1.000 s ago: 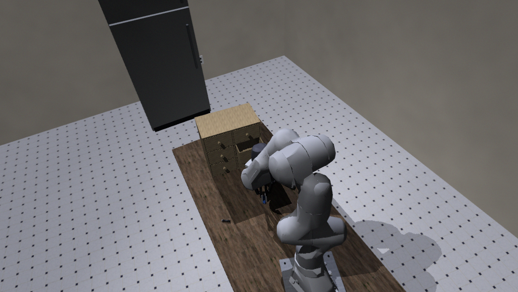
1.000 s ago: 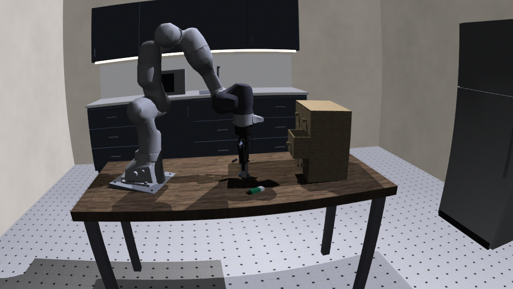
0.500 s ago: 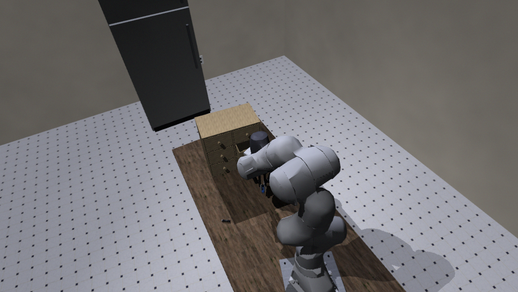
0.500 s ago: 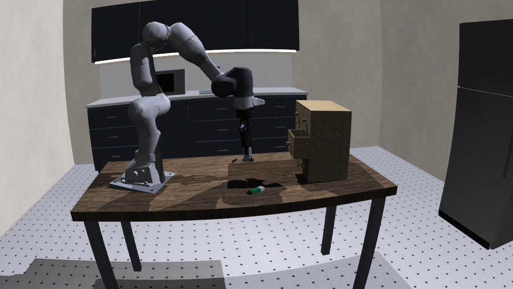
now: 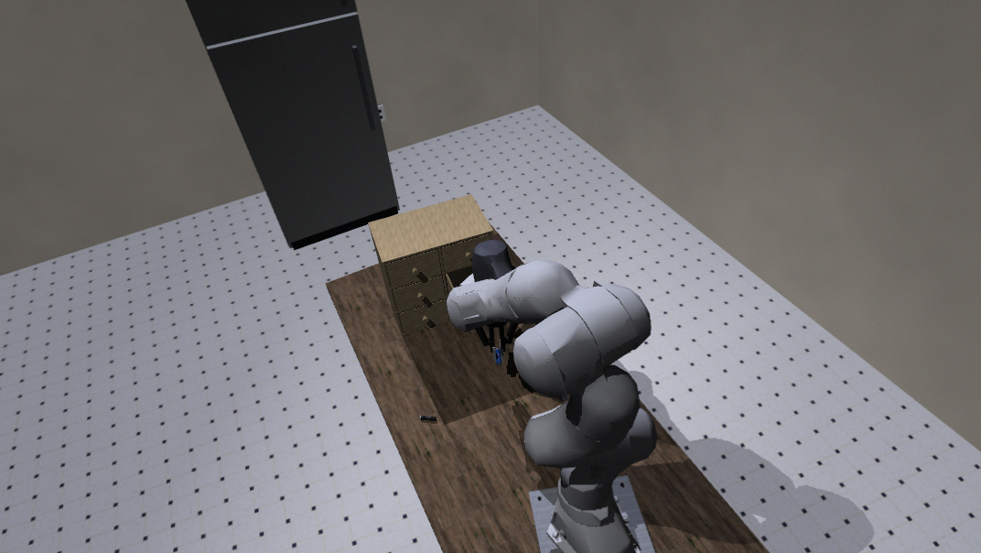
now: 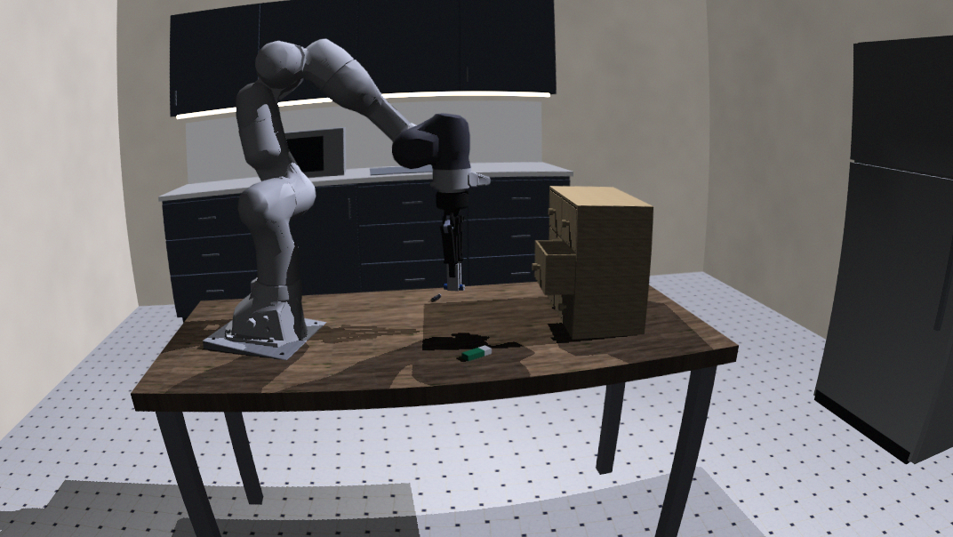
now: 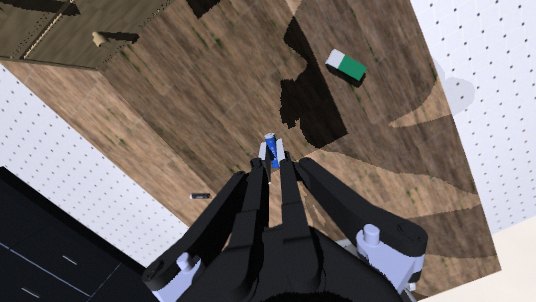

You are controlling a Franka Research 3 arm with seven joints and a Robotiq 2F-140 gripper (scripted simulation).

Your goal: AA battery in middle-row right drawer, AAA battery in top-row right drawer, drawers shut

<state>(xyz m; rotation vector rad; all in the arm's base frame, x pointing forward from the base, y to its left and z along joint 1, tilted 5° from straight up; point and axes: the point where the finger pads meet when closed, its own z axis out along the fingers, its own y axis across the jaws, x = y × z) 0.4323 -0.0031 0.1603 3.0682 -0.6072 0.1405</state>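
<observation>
My gripper (image 5: pixel 497 355) (image 6: pixel 454 284) (image 7: pixel 273 149) is shut on a blue battery (image 7: pixel 270 142) and holds it level, well above the wooden table (image 5: pixel 384 343) (image 6: pixel 333 387) (image 7: pixel 200 100). The small wooden chest (image 5: pixel 428 222) (image 6: pixel 610 267) (image 7: pixel 70 47) stands at the table's far end. Its right drawer of the middle row (image 5: pixel 453 280) (image 6: pixel 553 267) is pulled partway out; the other drawers that I can see are in. A small dark battery (image 5: pixel 428 417) (image 6: pixel 435 297) (image 7: pixel 200 196) lies near the table's edge, apart from the gripper.
A green and white eraser-like block (image 6: pixel 475 353) (image 7: pixel 346 65) lies on the table near the opposite edge. The arm's base (image 6: pixel 263 333) is bolted at the other end of the table. A black fridge (image 5: pixel 308 124) (image 6: pixel 893 267) stands on the floor beyond the chest.
</observation>
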